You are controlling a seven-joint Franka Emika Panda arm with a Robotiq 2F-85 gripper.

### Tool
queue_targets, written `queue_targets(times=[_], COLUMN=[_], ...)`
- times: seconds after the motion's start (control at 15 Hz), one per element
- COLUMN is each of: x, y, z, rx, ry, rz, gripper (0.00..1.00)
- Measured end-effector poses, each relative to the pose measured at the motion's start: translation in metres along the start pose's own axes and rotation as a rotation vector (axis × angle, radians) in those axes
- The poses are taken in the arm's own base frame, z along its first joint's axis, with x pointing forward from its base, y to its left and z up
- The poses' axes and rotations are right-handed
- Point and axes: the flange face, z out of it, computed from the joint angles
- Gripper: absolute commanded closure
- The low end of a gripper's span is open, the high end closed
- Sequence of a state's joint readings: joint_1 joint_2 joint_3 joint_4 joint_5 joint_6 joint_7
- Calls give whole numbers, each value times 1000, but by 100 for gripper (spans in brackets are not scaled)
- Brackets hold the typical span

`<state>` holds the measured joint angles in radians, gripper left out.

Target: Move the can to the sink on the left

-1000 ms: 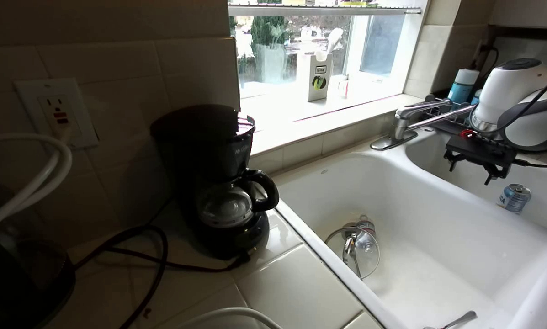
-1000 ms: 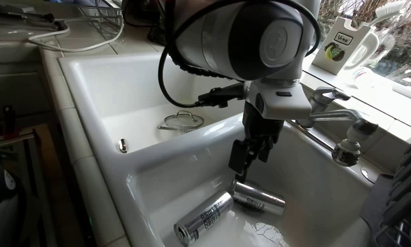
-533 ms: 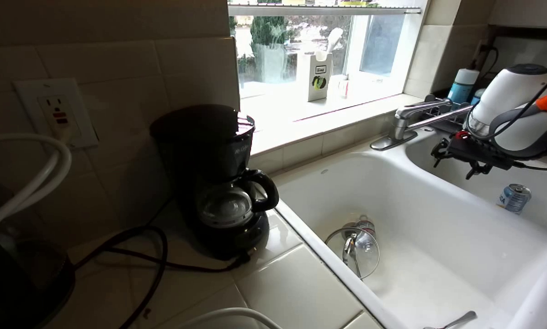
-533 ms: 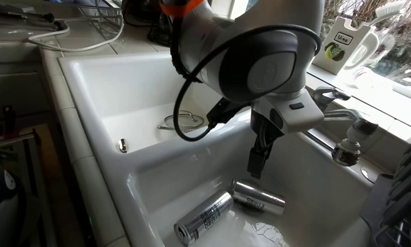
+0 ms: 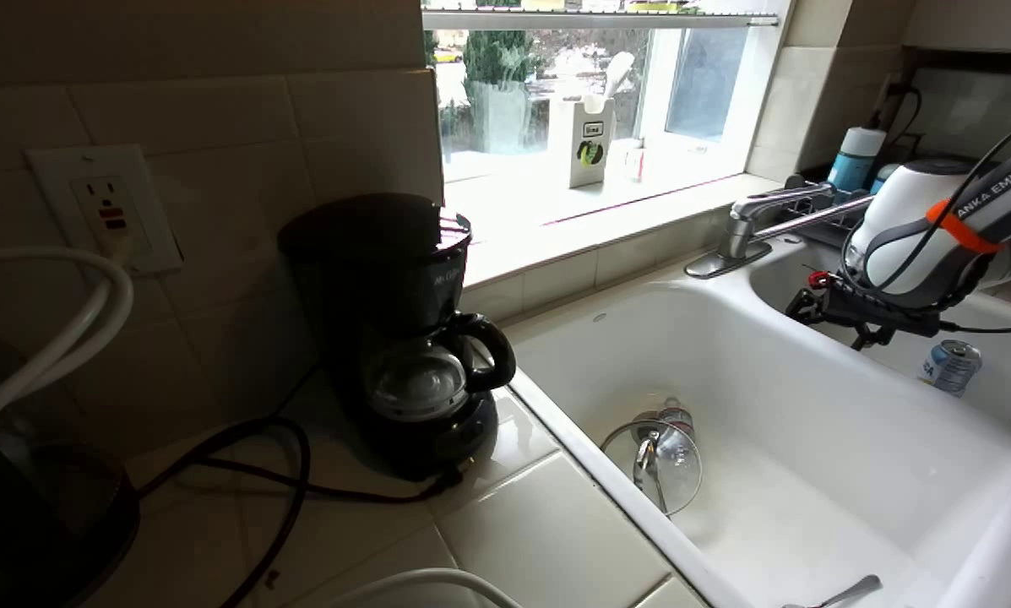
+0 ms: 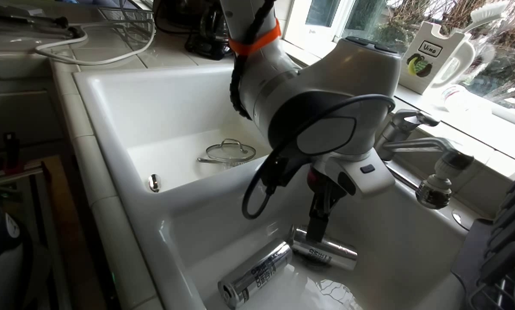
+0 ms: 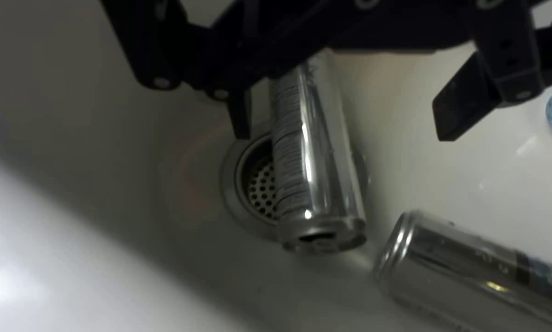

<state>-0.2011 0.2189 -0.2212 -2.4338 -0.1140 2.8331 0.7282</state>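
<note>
Hanging over silver can (image 7: 317, 177) with claw (image 7: 344, 136) spread wide, gripping nothing. From sink (image 5: 792, 507), across to coffee maker (image 5: 387, 329) on surface (image 5: 547, 515) at ten o'clock and window (image 5: 547, 72) at eleven.

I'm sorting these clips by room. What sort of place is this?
A kitchen, probably in a home: a white double sink with a faucet is set into a tiled counter, and a coffee maker stands beside it.

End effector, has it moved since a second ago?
Yes. In an exterior view, the end effector has shifted toward the picture's left, and now appears closer to the fixed white sink divider.
</note>
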Motion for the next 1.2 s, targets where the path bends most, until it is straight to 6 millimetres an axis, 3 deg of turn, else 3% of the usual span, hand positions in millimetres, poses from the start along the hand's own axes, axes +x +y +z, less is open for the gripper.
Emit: queue_targets(times=[0.27, 0.8, 1.2], x=[18, 17, 5], y=[6, 2, -7], z=[10, 11, 21], rx=[-32, -15, 22], ry=[35, 21, -35], rz=[15, -5, -61], gripper=[0, 0, 0])
